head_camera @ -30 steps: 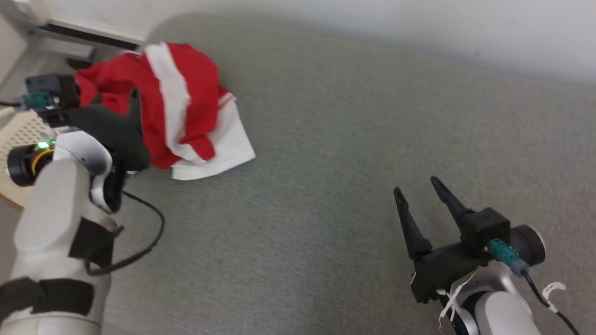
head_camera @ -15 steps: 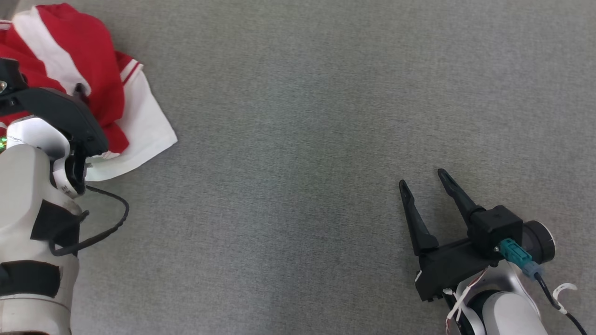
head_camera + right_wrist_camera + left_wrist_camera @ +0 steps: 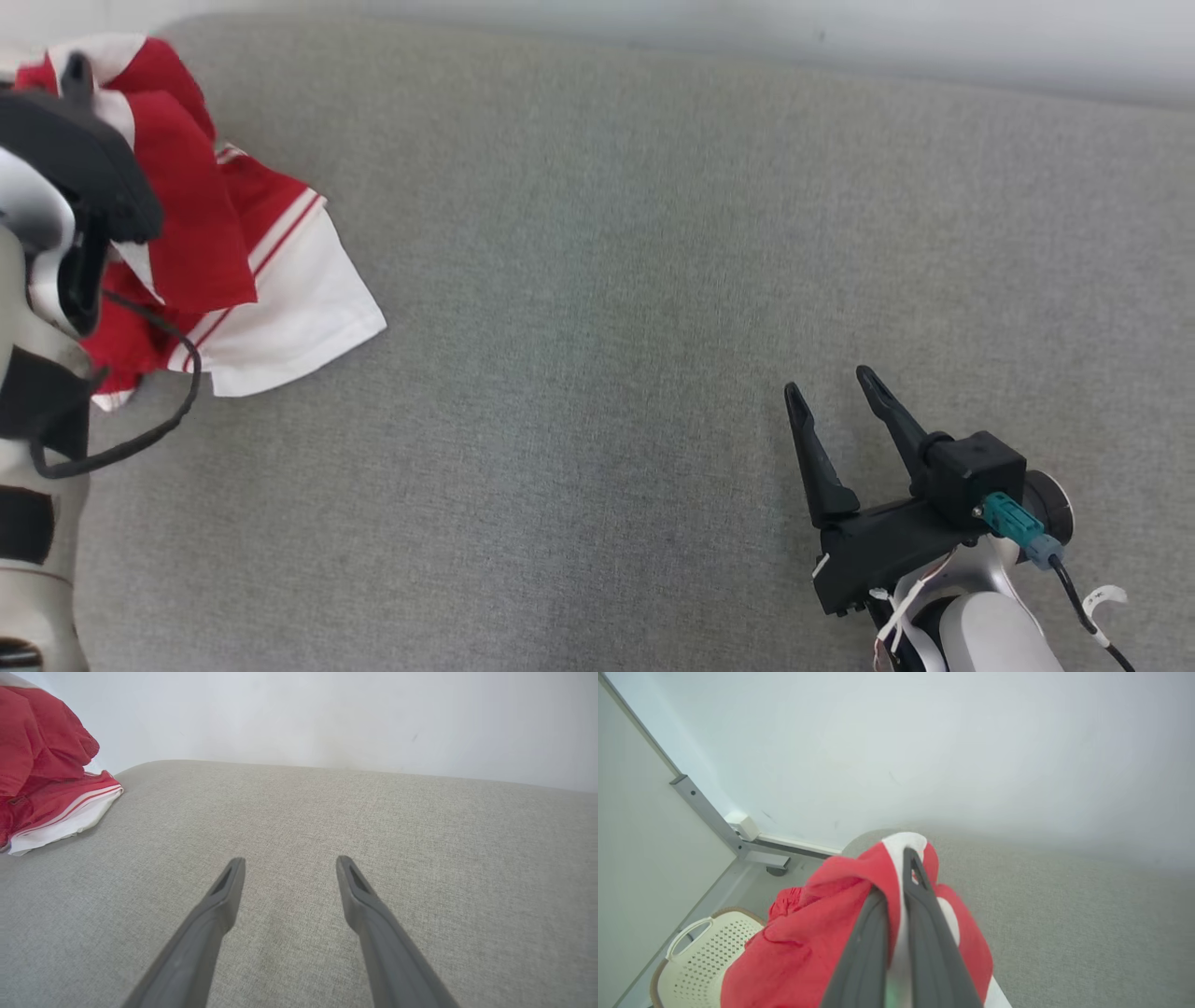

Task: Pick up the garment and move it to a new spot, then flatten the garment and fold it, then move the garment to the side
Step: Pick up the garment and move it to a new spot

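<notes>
Left hand point(image 3: 896, 873) has closed on garment point(image 3: 191, 233), perhaps partly raised; grey upholstery point(image 3: 607, 327), white wall point(image 3: 327, 718)

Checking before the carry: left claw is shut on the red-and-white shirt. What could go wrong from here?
The left claw pinches one bunched fold of the red jersey shirt with white sleeves; loose cloth may slip or drag when lifted.
The arm's black cable loops across the shirt and could snag it.
The cream perforated plastic basket stands close by the shirt; a dropped shirt might land in it.
</notes>
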Available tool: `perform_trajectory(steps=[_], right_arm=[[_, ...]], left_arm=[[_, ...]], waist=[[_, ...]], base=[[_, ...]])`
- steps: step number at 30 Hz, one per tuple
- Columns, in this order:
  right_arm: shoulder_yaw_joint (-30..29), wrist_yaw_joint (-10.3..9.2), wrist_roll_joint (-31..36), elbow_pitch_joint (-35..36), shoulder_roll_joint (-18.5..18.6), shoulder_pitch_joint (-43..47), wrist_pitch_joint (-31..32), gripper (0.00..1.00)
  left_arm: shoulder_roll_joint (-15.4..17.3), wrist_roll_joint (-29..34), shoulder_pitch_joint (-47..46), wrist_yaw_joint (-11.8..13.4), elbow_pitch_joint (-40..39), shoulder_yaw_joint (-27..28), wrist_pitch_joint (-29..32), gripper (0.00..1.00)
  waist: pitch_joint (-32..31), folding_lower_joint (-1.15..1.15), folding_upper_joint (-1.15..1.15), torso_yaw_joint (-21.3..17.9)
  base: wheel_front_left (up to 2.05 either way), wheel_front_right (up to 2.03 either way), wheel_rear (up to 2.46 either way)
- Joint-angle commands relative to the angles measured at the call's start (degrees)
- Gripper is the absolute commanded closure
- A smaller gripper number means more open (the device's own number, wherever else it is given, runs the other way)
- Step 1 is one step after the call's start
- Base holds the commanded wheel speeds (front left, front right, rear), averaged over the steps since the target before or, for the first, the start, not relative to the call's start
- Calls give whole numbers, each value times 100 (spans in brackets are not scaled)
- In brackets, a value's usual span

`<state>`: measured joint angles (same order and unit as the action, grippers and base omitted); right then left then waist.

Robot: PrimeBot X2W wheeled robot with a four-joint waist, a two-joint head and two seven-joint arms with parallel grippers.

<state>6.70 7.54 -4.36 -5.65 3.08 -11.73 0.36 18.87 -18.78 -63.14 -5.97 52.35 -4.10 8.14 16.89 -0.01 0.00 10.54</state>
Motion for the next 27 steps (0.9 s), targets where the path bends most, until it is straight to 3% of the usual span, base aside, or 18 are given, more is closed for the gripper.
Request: perform_trajectory(steps=[1,5,14,20,27], right_arm=[[-67,-10,-133,-119,-21,25,-124,0],[-173,-10,-323,-322,-24,95,-302,0],[-339,-10,-507,-653,-20,286,-492,0],[-477,-10,-423,-600,-19,307,-424,0],[-479,-10,-450,-487,-24,345,-365,0]], left_arm=[[66,-23,-150,-56,-298,-87,34,100],[42,-105,-245,-118,-773,-295,156,100],[-385,-635,43,-145,-2219,-805,345,100],[-796,-937,593,-146,-3003,-1232,400,100],[-1025,-860,1316,-56,-3099,-1586,303,100]], waist=[[-651,1,0,-17],[-1003,1,0,-177],[-1500,1,0,-1115],[-1427,1,0,-1907],[-1151,1,0,-2457]], base=[[0,0,0],[0,0,0],[0,0,0],[0,0,0],[0,0,0]])
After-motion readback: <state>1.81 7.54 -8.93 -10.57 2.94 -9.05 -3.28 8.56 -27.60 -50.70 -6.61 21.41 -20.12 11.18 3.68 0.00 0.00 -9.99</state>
